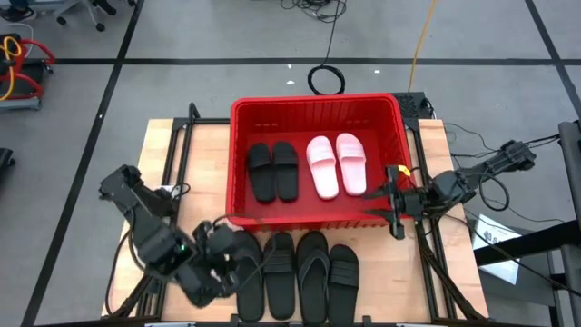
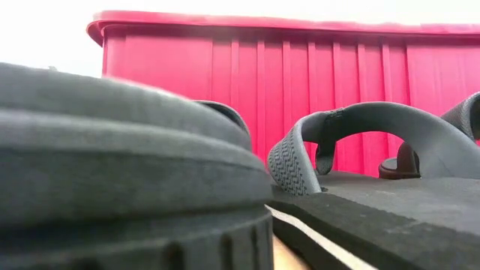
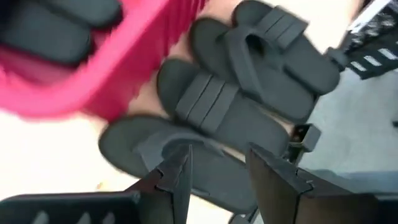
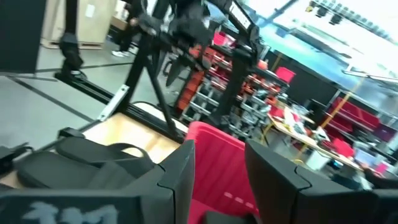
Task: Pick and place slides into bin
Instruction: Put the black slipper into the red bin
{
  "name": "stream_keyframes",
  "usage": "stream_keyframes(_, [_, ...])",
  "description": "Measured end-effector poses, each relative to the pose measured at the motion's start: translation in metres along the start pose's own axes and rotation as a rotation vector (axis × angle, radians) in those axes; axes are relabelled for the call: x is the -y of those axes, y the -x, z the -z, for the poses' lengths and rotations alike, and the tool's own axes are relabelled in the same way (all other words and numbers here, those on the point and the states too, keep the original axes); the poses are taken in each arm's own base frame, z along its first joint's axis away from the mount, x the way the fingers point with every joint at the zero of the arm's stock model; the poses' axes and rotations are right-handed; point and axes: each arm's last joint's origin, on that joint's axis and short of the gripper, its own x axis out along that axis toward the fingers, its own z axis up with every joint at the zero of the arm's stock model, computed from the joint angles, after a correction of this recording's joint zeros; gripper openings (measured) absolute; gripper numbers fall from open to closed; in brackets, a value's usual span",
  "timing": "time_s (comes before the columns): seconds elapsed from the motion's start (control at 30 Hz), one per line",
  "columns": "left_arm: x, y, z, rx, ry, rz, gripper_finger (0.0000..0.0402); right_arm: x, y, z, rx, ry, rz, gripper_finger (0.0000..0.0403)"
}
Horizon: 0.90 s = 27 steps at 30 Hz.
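Stock on my screens: large red slotted plastic bin (image 1: 238, 118), four flat foam slides already inside it, a black wide-strap pair (image 1: 272, 170) and a pale pink pair (image 1: 335, 164). Four more black slides (image 1: 292, 271) lie in a row on the wooden table (image 1: 186, 150), just outside the bin's near wall.

Left gripper (image 1: 221, 259): hanging over the end slide of that row, a black thong flip-flop (image 3: 155, 146), fingers spread fairly wide with nothing between them. The flip-flop sits directly under and ahead of the fingertips.

Right gripper (image 1: 394, 202): parked at the bin's corner nearest it, fingers also apart, holding nothing.

Risks, as I judge them:
- The row is tightly packed, soles touching or overlapping. A descent here could pinch the neighbouring black ribbed-strap slide (image 3: 214, 109) along with the flip-flop, or nudge the row off the table's front edge.
- A flat sole gives little to bite; a grab on the thin thong strap may slip mid-lift.
- The bin wall stands just beyond the fingers; a low carry could catch the rolled rim.
- The right gripper sits near the rim and could obstruct a drop on that side.

View differences: the high view alone gives the count and both arms. The left wrist view alone shows the fingers' alignment over the flip-flop. The low view shows only sole edges, one strap arch and the red wall, no gripper. The right wrist view shows the bin corner and the cluttered room beyond.
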Motion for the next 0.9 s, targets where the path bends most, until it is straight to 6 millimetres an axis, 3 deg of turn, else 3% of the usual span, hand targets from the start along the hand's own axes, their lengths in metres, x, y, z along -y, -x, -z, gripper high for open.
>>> stream_keyframes(0.2, [-0.005, -0.024, 0.044, -0.022, 0.101, -0.091, 0.0147, -0.007, 0.002, -0.003, 0.022, -0.003, -0.044, 0.013])
stream_keyframes(0.43, [-0.018, -0.057, 0.082, -0.096, 0.033, -0.168, 0.0147, -0.008, 0.003, -0.004, 0.027, -0.014, -0.055, 0.013])
stream_keyframes(0.7, [-0.022, -0.103, 0.104, -0.089, 0.061, -0.065, 0.0147, -0.008, 0.003, -0.004, 0.024, -0.078, -0.055, 0.013])
stream_keyframes(0.9, [-0.03, -0.13, 0.106, -0.083, 0.047, -0.026, 0.0147, -0.008, 0.003, -0.004, 0.023, -0.078, -0.053, 0.013])
